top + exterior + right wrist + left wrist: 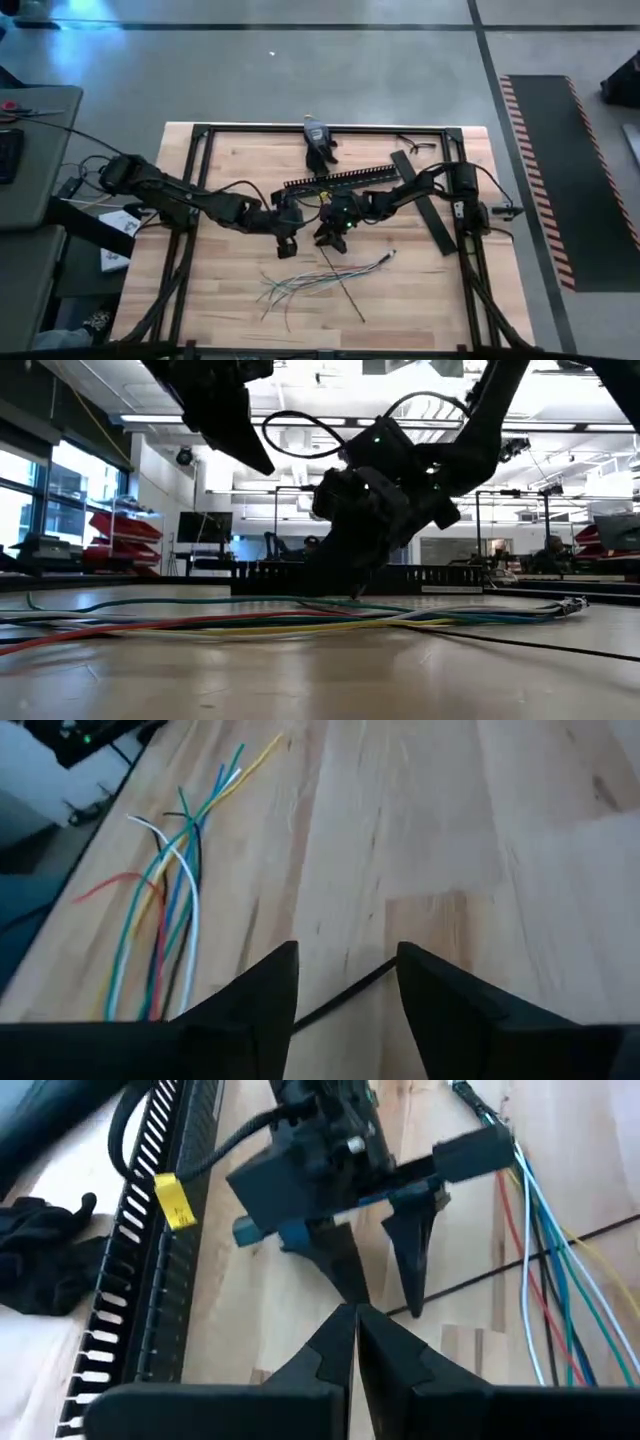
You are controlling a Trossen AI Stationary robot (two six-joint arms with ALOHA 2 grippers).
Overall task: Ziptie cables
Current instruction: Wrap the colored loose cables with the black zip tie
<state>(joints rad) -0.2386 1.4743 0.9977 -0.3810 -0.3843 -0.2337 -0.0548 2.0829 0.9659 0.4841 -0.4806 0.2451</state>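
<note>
Wooden surface (420, 290) with black comb-edged duct (345, 180) at the back. Cables (320, 280) lie loose and fanned on the surface, near both arms, unbundled. Thin dark strip (345, 288) crosses them, one end between the right pincer (345, 982) fingers, which stand apart. Left pincer (355, 1342) fingers together, empty. Risks: right pincer closing misses the flat strip; strands scatter when nudged; the two close arms collide.

arms: black, jointed | black looped cables | right hand (385, 1280): blue trim, tapered fingers, green LED
</note>
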